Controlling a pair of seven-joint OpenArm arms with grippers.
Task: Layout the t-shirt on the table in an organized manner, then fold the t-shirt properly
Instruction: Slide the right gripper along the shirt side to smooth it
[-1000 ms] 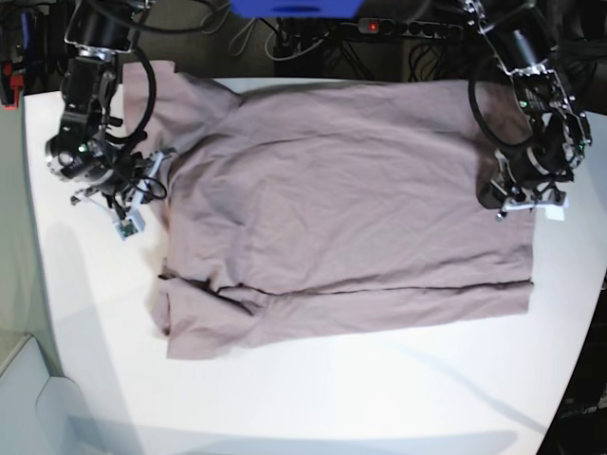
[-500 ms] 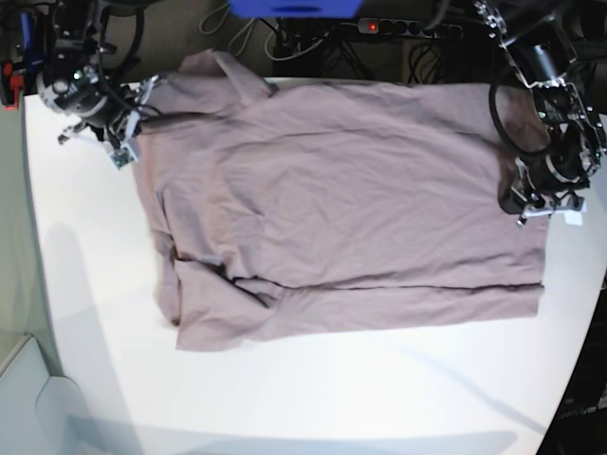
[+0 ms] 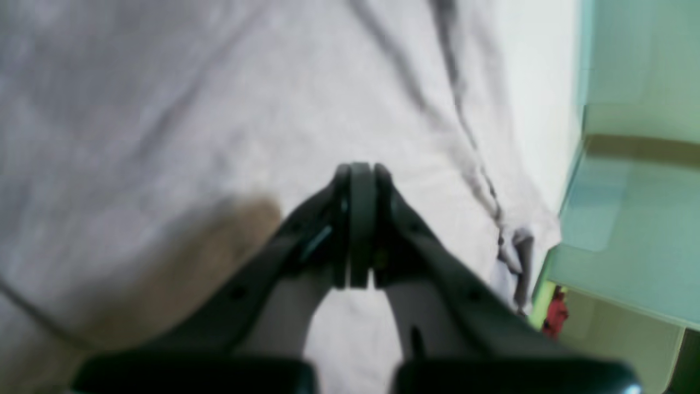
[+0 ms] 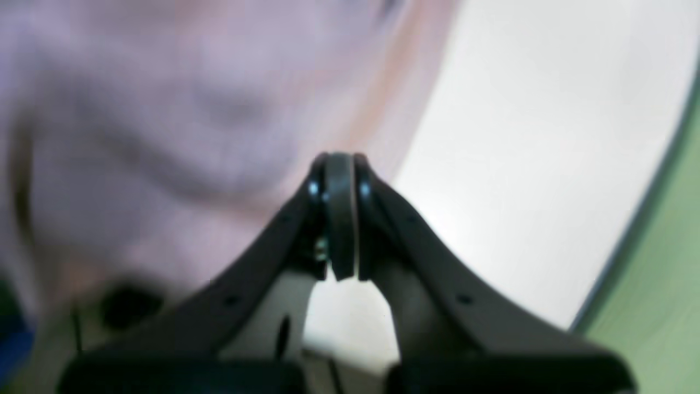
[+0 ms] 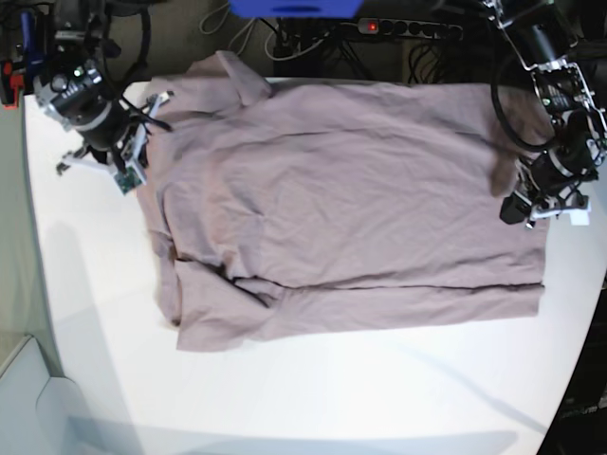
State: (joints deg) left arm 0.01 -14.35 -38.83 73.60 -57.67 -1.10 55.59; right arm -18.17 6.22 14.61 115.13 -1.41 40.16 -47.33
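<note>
No legible text or labels anywhere.

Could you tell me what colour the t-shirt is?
The t-shirt is plain dusty mauve, clearest in the base view.

t-shirt (image 5: 351, 199) dragged rightward, right hand (image 5: 142, 128) moved up-table

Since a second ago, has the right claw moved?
Yes. In the base view the right claw has gone from beside the t-shirt toward the table's far edge.
</note>
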